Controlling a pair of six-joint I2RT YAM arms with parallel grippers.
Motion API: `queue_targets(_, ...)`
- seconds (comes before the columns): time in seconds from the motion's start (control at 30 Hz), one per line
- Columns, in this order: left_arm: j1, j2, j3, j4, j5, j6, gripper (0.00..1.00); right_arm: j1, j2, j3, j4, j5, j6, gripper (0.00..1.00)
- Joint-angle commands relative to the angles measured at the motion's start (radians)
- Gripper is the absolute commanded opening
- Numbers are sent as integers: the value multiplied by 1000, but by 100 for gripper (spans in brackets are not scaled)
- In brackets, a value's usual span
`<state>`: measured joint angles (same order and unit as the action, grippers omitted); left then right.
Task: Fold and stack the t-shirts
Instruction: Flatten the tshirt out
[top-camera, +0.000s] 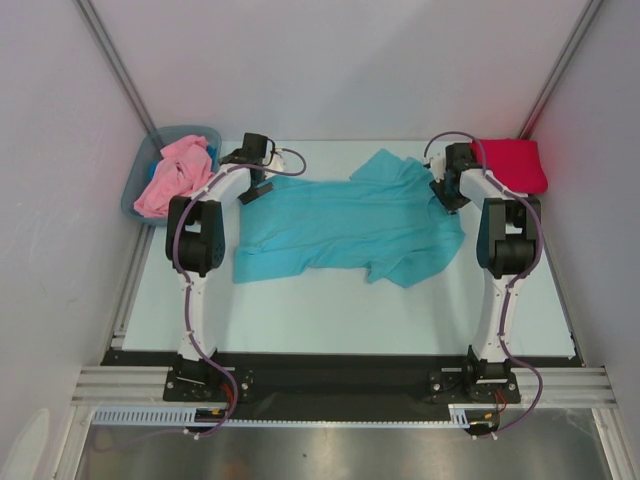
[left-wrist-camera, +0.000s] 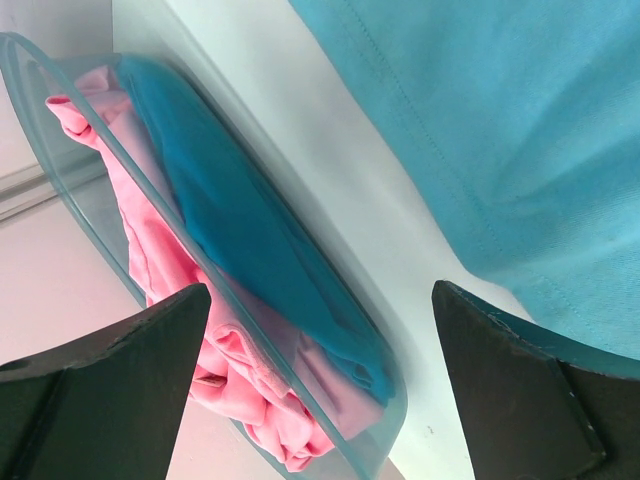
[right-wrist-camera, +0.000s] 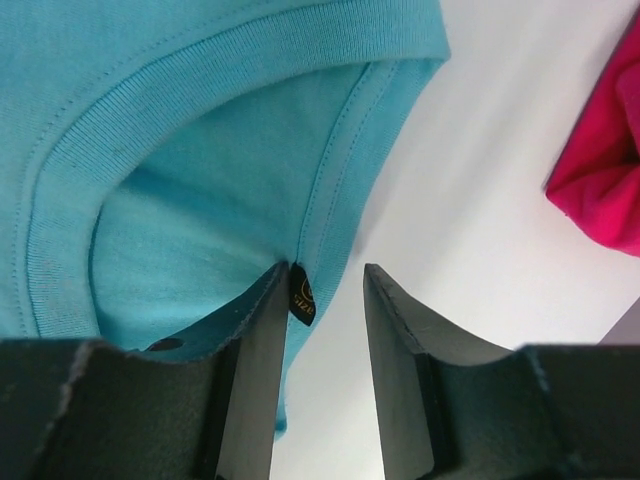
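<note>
The teal t-shirt (top-camera: 340, 225) lies spread flat mid-table, its collar toward the right. My right gripper (top-camera: 447, 197) is open at that collar. In the right wrist view (right-wrist-camera: 328, 290) its left finger lies against the collar edge (right-wrist-camera: 200, 200) by the black size label (right-wrist-camera: 301, 296), with the shirt's edge and label between the jaws. The crimson t-shirt (top-camera: 515, 165) lies folded at the back right and also shows in the right wrist view (right-wrist-camera: 605, 190). The pink t-shirt (top-camera: 175, 175) is crumpled in the bin. My left gripper (top-camera: 258, 190) is wide open and empty (left-wrist-camera: 320, 340) by the teal shirt's left edge (left-wrist-camera: 500, 120).
The grey-blue plastic bin (top-camera: 140, 185) stands at the back left. In the left wrist view its rim (left-wrist-camera: 398, 400) holds the pink shirt (left-wrist-camera: 150, 240) and a teal-blue patch (left-wrist-camera: 230, 210) behind its wall. White enclosure walls stand at the back and on both sides.
</note>
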<state>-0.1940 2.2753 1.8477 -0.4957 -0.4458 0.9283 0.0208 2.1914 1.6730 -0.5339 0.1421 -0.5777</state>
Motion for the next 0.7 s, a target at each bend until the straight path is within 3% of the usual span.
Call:
queue_targets(0.0,-4,-54,2,17,-10,12,100,-24,-38,34,-106,-10,10,42)
queue_targets(0.3,-7,-62,5,17,-10,-5,100,110,-45,344,-143,-111,78,46)
queue_targets(0.53,-22,-79,-22,17,-11,-20,100,163,161,554,-37,-75,134,43)
queue_targets(0.63,-28,-83,-31,16,-16,-22,100,176,267,655,11,-44,162,20)
queue_targets(0.67,-28,-85,-31,16,-17,-23,100,180,310,675,31,-26,164,0)
